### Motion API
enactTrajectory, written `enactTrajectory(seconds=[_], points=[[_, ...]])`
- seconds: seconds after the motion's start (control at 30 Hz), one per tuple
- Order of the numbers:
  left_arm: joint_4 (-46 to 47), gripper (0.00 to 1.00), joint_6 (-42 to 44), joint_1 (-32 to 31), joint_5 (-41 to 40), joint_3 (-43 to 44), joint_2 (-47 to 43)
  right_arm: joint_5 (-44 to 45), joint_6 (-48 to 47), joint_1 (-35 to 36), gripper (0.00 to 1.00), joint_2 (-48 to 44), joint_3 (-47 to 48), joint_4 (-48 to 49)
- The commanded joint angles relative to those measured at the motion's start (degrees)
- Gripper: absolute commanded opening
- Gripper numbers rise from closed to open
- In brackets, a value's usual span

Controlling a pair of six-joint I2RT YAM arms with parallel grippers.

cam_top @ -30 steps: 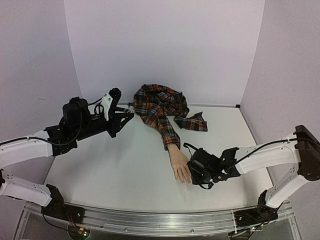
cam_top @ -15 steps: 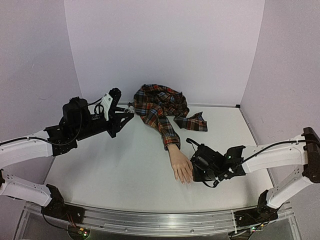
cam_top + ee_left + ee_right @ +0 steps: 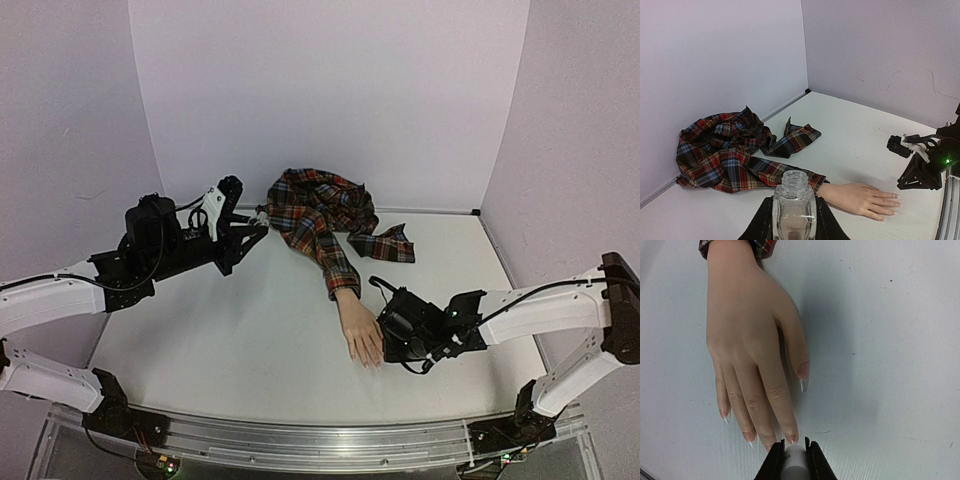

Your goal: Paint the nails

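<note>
Soft, even light is filling the white enclosure. The mannequin hand (image 3: 747,335) is casting a faint shadow on its thumb side onto the table (image 3: 900,350). The overhead view is bowing along the table's near edge, and the white cap (image 3: 795,462) closest to the right wrist lens is blurring.

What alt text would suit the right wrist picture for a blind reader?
A pale mannequin hand lies flat on a white table, fingers pointing toward the camera. At the bottom edge, the right gripper, shut on a small pale cylinder, sits close to one nail.

Table (image 3: 230,330) open left of mannequin hand (image 3: 360,335); plaid shirt (image 3: 320,210) blocks far centre; right fingers (image 3: 774,465) crowd hand's tip.
</note>
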Motion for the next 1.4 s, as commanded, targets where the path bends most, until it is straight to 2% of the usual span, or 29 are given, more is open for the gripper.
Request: enactTrajectory(seconds=[0.0, 1.37], points=[[2.3, 0.00, -0.3, 0.3, 0.7, 0.2, -1.1, 2.0, 0.6, -0.3, 0.00, 1.5, 2.4, -0.1], [2.4, 0.00, -0.5, 0.3, 1.2, 0.4, -0.6, 0.6, 2.0, -0.3, 0.00, -0.3, -1.0, -0.5]])
